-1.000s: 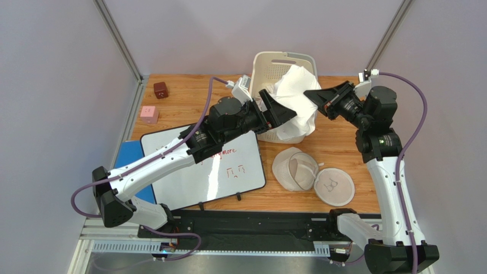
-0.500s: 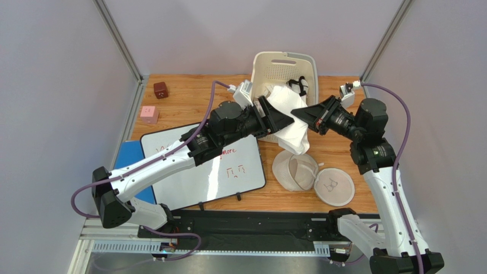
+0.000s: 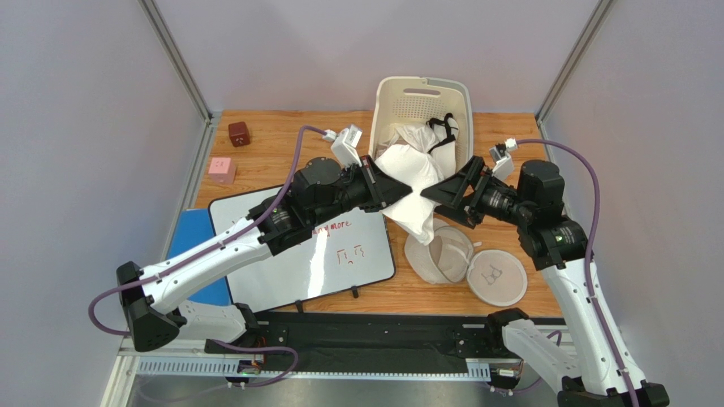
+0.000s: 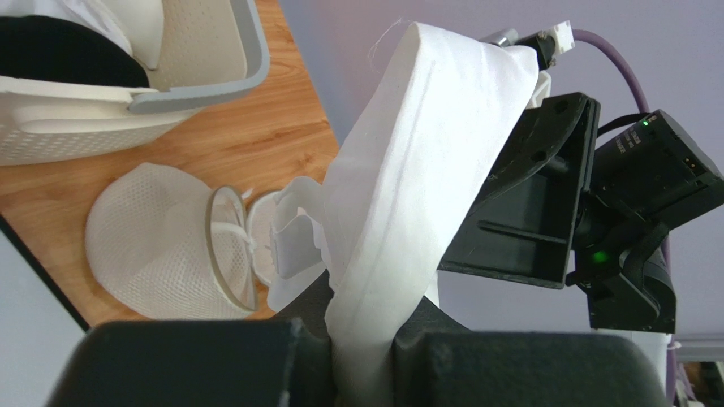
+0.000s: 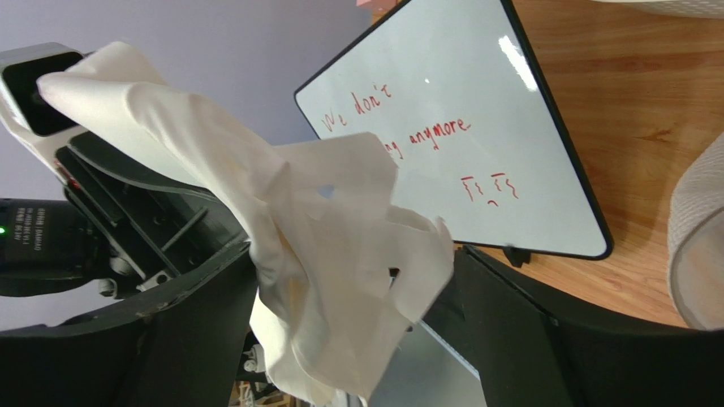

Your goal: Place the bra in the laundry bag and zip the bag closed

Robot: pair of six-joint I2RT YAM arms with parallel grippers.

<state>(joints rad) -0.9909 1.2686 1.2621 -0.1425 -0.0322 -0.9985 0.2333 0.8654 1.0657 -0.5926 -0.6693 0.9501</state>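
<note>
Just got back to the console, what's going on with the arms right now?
The left arm holds the bra up. The right gripper is opening to let go, and the left gripper is pinched on the white fabric, which hangs in the air between the basket and the laundry bag. The bag lies unzipped on the table, its two halves spread open. The bra is not in it yet.
</note>
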